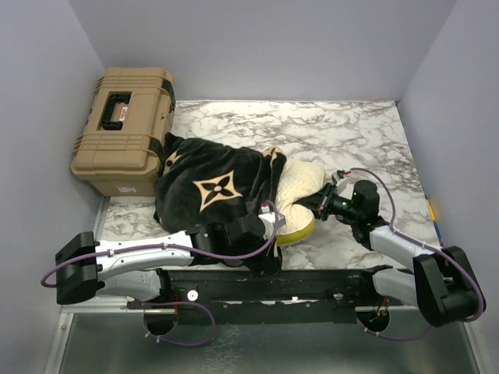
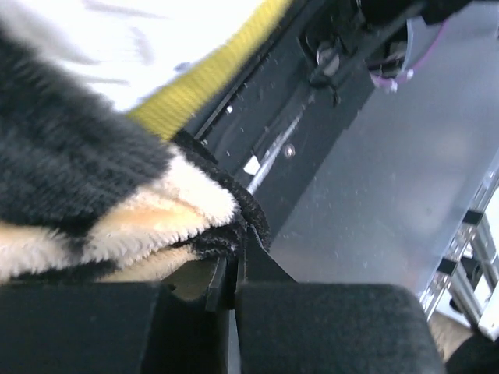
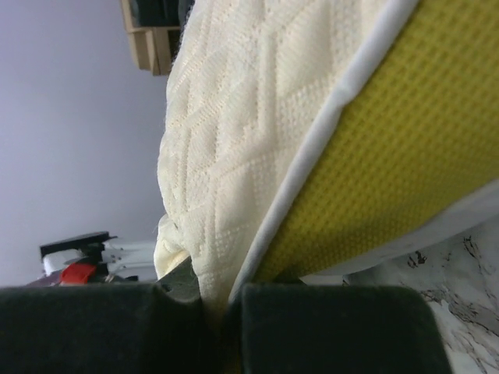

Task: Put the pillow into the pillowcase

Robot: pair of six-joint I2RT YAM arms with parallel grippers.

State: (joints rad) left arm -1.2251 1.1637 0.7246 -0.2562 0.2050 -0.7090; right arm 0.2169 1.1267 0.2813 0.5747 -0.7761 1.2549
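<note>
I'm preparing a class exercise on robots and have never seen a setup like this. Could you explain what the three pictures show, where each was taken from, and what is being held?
The overhead picture looks down on two robot arms fixed at the near edge of a marble-patterned table. On it lies a cream quilted pillow, partly inside a black plush pillowcase with tan flower motifs. A tan toolbox stands at the far left.

The other two pictures come from cameras on each wrist. The left gripper is shut on the pillowcase's edge. The right gripper is shut on the pillow's seam, beside its yellow edge band.
</note>
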